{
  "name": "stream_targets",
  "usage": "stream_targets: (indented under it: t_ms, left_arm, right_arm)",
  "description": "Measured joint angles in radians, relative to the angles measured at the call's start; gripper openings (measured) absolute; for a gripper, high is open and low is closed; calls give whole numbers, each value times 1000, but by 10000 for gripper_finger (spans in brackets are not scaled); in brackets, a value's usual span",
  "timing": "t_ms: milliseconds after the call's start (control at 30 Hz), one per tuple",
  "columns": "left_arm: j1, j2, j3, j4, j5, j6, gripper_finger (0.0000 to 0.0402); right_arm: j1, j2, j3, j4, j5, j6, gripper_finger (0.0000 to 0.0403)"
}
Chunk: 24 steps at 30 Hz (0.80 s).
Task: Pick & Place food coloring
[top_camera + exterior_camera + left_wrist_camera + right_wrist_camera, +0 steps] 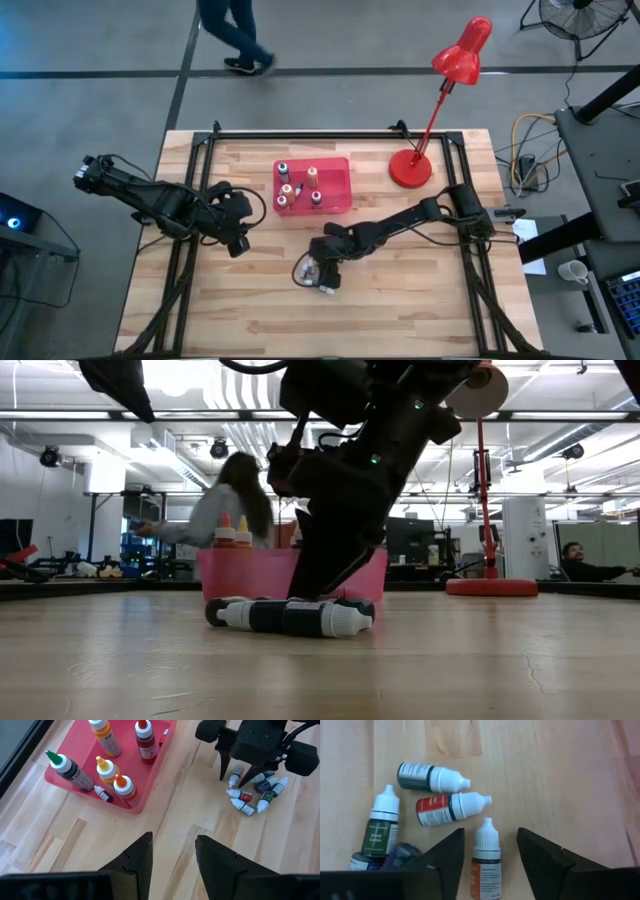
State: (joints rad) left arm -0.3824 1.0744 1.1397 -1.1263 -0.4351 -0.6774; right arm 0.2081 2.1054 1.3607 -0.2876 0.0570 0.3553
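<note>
Under the right end effector [487,865], the table [560,765] is pale, matt planked wood. The food coloring bottles [453,806] beside it look smooth plastic with paper labels. The end effector's fingers [540,855] are matt black.

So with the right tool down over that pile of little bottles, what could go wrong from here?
1. The orange-labelled bottle between the right tool's fingers lies close to the red-labelled bottle; closing may nudge or pinch both.
2. The bottles lie on their sides, so one could roll away.
3. The red tray already holds upright bottles; a drop could topple them.
</note>
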Motion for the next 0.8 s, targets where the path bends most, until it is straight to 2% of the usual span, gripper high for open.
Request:
stream_targets:
  t_ms: [300, 433, 633, 800]
  left_arm:
    - [0, 0, 0, -1, 0, 0, 122]
    - [0, 0, 0, -2, 0, 0, 122]
    - [0, 0, 0, -2, 0, 0, 122]
    - [0, 0, 0, -2, 0, 1, 122]
  right_arm:
    - [-1, 0, 4, -9, 0, 0, 89]
    - [-1, 0, 5, -12, -39, 42, 57]
    - [2, -13, 5, -22, -67, 154, 47]
    - [-1, -80, 3, -19, -46, 173, 45]
